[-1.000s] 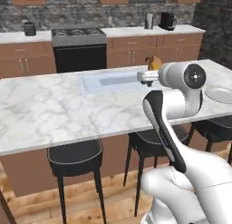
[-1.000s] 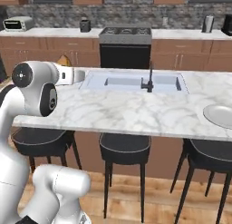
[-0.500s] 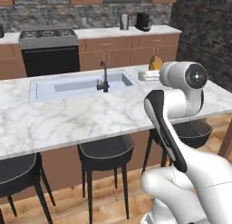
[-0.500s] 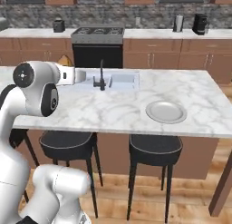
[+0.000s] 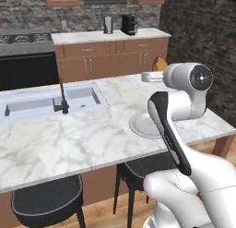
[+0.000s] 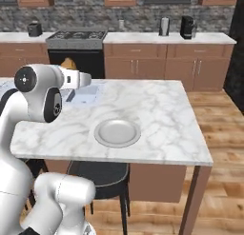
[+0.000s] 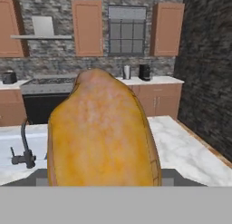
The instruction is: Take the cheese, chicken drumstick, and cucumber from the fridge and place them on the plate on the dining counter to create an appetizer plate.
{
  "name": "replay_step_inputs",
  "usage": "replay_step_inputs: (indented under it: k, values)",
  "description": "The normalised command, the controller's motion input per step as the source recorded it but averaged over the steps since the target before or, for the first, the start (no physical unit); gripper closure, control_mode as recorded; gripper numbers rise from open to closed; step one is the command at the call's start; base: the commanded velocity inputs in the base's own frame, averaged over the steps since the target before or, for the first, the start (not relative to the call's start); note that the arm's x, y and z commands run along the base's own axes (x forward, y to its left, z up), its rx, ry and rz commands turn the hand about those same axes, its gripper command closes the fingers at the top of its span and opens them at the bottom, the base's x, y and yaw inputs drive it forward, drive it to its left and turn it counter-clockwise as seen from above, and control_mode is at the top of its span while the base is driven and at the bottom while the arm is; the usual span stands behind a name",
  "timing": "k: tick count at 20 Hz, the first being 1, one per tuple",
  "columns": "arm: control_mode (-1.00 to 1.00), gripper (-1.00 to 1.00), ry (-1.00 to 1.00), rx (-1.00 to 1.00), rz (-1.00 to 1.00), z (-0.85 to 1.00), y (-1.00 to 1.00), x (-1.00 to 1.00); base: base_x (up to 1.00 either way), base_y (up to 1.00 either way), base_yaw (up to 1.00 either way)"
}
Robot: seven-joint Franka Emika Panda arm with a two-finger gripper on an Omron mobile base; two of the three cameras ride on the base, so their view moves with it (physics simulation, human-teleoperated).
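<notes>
A yellow-orange cheese (image 7: 102,137) wedge looms large in the hand view and hides my fingertips. My gripper (image 5: 157,70) is shut on it and holds it high above the far edge of the marble dining counter (image 5: 83,135). The cheese (image 6: 69,63) peeks out as an orange tip behind the hand. The white plate (image 6: 117,132) lies bare on the counter, near its front edge and below and in front of the hand. In the left base view the plate (image 5: 140,125) is partly hidden by my forearm. The chicken drumstick, cucumber and fridge are out of view.
The built-in sink (image 5: 41,102) with its black faucet (image 5: 61,100) sits left of the plate. Black stools (image 5: 46,201) stand under the counter's near side. Behind are brown cabinets, a stove (image 6: 76,36) and a dark brick wall (image 5: 203,42) on the right.
The base has driven right along the island, so the sink slid left and the plate came close under the arm. The arm's pose and its hold on the cheese are unchanged.
</notes>
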Motion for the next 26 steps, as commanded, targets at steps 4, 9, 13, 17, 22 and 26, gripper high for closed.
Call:
replay_step_inputs:
  k: [4, 9, 13, 17, 22, 26]
  values:
    - [1.0, 1.0, 0.0, 0.0, 0.0, 0.0, 0.0, 0.0, 0.92, -0.85, 0.0]
    - [1.0, 1.0, 0.0, 0.0, 0.0, 0.0, 0.0, 0.0, 0.63, -0.58, 0.0]
    - [1.0, 1.0, 0.0, 0.0, 0.0, 0.0, 0.0, 0.0, 0.31, -0.22, 0.0]
    - [1.0, 1.0, 0.0, 0.0, 0.0, 0.0, 0.0, 0.0, 0.11, -0.13, -0.04]
    - [-1.0, 1.0, 0.31, 0.0, -0.08, -0.46, -0.16, 0.02, 0.0, 0.0, 0.0]
    - [-1.0, 1.0, 0.39, 0.01, -0.14, -0.6, -0.18, 0.01, 0.0, 0.0, 0.0]
